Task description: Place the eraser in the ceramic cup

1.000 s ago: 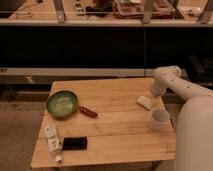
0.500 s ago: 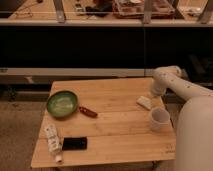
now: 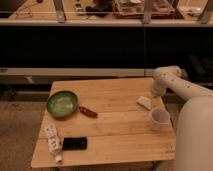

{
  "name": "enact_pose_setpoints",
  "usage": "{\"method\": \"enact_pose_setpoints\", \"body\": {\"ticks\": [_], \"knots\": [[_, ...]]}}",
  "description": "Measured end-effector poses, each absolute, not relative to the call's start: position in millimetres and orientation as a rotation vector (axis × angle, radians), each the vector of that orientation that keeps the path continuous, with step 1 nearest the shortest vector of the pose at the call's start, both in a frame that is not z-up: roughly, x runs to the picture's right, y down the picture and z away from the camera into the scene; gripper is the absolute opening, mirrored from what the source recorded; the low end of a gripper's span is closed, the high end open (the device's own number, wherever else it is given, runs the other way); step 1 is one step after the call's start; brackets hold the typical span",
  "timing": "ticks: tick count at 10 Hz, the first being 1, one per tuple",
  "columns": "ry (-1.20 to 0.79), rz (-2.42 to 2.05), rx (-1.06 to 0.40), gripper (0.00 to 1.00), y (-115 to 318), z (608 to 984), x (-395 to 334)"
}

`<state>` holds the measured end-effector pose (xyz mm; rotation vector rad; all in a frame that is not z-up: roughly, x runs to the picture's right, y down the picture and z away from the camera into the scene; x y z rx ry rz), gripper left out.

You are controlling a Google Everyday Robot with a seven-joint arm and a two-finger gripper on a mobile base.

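Observation:
The eraser (image 3: pixel 74 144) is a flat black slab lying near the front left of the wooden table (image 3: pixel 120 135). The ceramic cup (image 3: pixel 159 119) is a plain white cylinder standing upright near the table's right edge. My white arm (image 3: pixel 172 82) reaches in from the right and bends down. The gripper (image 3: pixel 155 93) at its end hangs over the right edge of the table, just above a small whitish block (image 3: pixel 144 102) and behind the cup. It is far from the eraser and holds nothing that I can see.
A green bowl (image 3: pixel 62 103) sits at the left of the table, with a small red-handled tool (image 3: pixel 87 111) beside it. A white tube (image 3: pixel 52 142) lies left of the eraser. Dark shelving (image 3: pixel 100 45) stands behind the table.

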<state>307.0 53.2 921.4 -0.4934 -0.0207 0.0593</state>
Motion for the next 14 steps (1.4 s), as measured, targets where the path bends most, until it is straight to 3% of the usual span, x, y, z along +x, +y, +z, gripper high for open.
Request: {"method": "enact_pose_setpoints", "body": {"ticks": [4, 8, 10, 12, 14], "knots": [[-0.026, 0.038, -0.502, 0.8, 47, 911, 299], [-0.148, -0.156, -0.52, 0.8, 16, 830, 172], [-0.21, -0.22, -0.54, 0.8, 30, 800, 122], [-0.309, -0.281, -0.568, 0.8, 71, 772, 64], [-0.343, -0.301, -0.577, 0.8, 85, 762, 47]]}}
